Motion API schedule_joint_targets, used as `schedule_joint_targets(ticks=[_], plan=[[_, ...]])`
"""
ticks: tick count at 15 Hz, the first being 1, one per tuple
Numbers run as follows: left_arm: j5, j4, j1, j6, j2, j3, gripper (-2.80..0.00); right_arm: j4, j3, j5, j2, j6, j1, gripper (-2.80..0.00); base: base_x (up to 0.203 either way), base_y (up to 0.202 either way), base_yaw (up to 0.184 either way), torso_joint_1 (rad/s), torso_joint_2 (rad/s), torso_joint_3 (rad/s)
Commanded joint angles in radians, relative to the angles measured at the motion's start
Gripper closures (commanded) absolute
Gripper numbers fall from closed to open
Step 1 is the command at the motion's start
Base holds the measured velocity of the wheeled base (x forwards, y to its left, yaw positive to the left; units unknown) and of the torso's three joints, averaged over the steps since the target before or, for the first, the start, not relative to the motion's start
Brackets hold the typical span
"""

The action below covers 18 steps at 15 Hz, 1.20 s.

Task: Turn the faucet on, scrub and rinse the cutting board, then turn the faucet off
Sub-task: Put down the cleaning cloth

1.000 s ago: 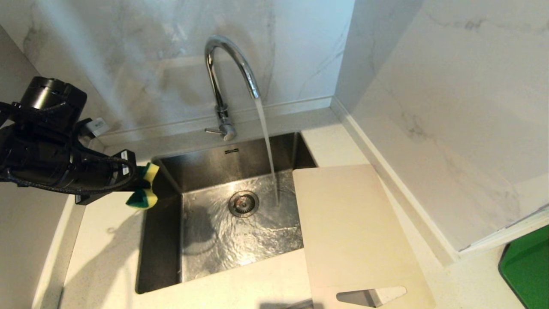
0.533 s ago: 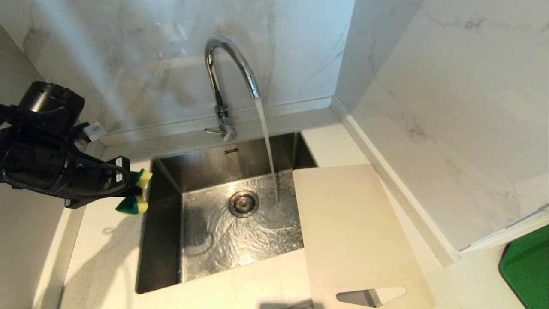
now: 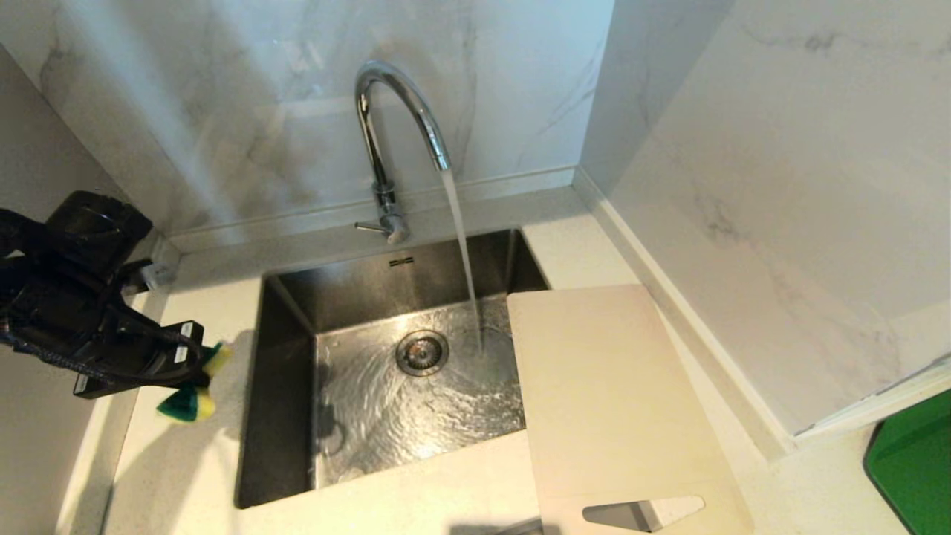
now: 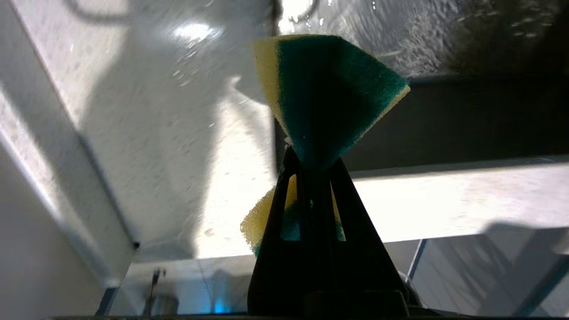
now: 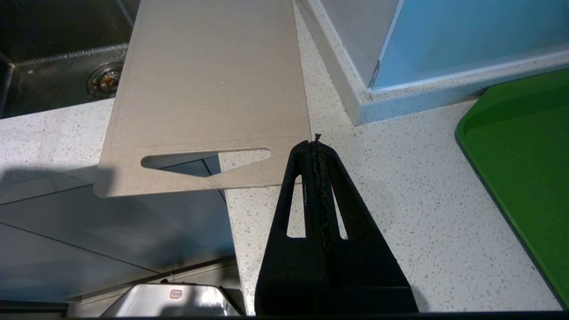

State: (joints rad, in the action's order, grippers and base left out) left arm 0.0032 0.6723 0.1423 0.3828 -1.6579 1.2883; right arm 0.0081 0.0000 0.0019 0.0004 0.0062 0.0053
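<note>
faucet (image 3: pixel 394 134) at 12 o'clock, running into sink (image 3: pixel 282 416) | cutting board (image 3: pixel 617 401) at 4 o'clock on counter (image 3: pixel 416 505), one edge over basin, handle end cut off by frame | left gripper (image 3: pixel 199 375) at 9 o'clock, jaws clenched on sponge (image 3: pixel 189 394), partly hidden | right gripper (image 5: pixel 316 144) pressed shut, empty, beside board's handle end | green tray (image 3: pixel 914 468) cropped at 4 o'clock

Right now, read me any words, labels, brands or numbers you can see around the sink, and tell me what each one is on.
No text here can be read.
Small dark mark on the sink back wall, below the faucet: too small to read.
White stickers on the left gripper: too small to read.
Red-outlined label on the metal part in the right wrist view: blurred.
Cutting board, sponge: no lettering visible.
</note>
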Motion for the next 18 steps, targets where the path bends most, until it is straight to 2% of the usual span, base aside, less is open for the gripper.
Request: schedule_joint_targets(ticks=[1, 3, 9, 13, 18], plan=[[-0.005, 0.001, -0.041, -0.006, -0.048, -0.056, 0.0, 0.0, 0.002, 0.001, 0.0, 0.0, 0.001, 0.0, 0.0, 0.0, 0.0, 0.0, 0.0, 0.0], [-0.008, -0.024, -0.06, -0.013, -0.063, -0.09, 0.0, 0.0, 0.002, 0.001, 0.0, 0.0, 0.001, 0.0, 0.0, 0.0, 0.0, 0.0, 0.0, 0.0], [-0.027, -0.246, -0.127, -0.057, -0.099, -0.241, 0.0, 0.0, 0.002, 0.001, 0.0, 0.0, 0.001, 0.0, 0.0, 0.0, 0.0, 0.0, 0.0, 0.0], [-0.078, -0.399, -0.167, -0.093, -0.09, -0.354, 0.0, 0.0, 0.002, 0.001, 0.0, 0.0, 0.001, 0.0, 0.0, 0.0, 0.0, 0.0, 0.0, 0.0], [-0.077, -0.463, -0.204, -0.125, -0.11, -0.355, 0.0, 0.0, 0.002, 0.001, 0.0, -0.002, 0.001, 0.0, 0.0, 0.0, 0.0, 0.0, 0.0, 0.0]])
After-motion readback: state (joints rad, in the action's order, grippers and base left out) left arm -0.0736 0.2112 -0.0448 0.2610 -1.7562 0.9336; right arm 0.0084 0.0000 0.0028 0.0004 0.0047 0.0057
